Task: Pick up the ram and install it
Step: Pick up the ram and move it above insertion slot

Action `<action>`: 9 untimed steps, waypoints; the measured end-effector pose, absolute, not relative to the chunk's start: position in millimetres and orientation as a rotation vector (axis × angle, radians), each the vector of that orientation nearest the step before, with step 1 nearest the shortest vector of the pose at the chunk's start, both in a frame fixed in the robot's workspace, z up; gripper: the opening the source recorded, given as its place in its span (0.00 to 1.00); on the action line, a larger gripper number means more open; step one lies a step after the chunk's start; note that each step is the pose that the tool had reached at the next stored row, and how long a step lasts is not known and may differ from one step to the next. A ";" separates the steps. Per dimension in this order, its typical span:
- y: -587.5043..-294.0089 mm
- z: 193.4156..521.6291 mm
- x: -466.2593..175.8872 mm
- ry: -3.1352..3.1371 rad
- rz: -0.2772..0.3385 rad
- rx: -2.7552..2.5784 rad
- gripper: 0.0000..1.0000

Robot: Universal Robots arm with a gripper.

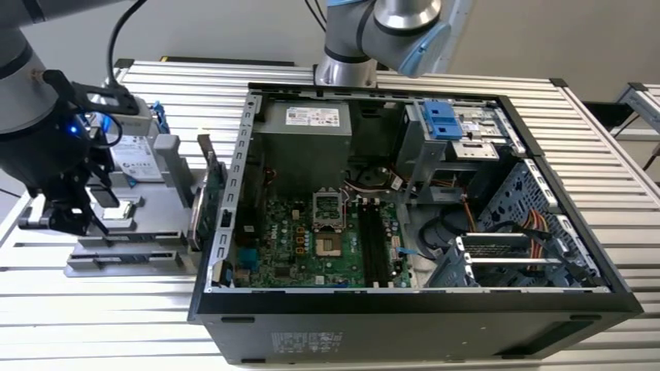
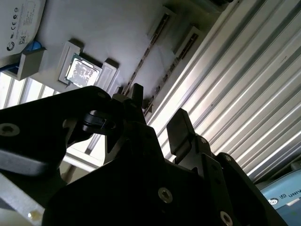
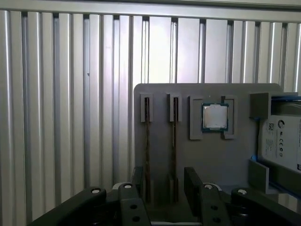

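Two ram sticks stand on edge in slots of a grey parts holder (image 3: 207,160). One ram stick (image 3: 147,136) (image 2: 146,52) and the other (image 3: 175,136) (image 2: 173,66) lie side by side in both wrist views. My gripper (image 3: 167,183) (image 2: 157,110) hangs open just above the near end of the holder, with both sticks lying between the lines of its two fingers (image 3: 193,181). It holds nothing. In the exterior view the gripper (image 1: 70,219) is at the left, over the holder (image 1: 139,247), well away from the open computer case (image 1: 413,309).
On the holder a square silver processor (image 3: 215,116) sits beside the sticks, and a hard drive (image 3: 282,143) (image 1: 134,158) lies beyond it. A green expansion card (image 1: 206,193) stands between holder and case. Dark memory slots (image 1: 372,243) run along the motherboard. The table is ribbed metal (image 3: 70,117).
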State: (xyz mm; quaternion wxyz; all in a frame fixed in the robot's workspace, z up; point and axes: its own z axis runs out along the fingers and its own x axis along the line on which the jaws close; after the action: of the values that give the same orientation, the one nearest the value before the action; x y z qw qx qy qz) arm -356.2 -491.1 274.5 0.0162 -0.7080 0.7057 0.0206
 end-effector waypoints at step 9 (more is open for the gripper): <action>-493.1 269.9 -355.9 2.195 0.064 -2.201 1.00</action>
State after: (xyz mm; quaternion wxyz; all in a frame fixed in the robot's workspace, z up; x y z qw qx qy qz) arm -355.9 -493.1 269.9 0.0163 -0.7079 0.7058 0.0205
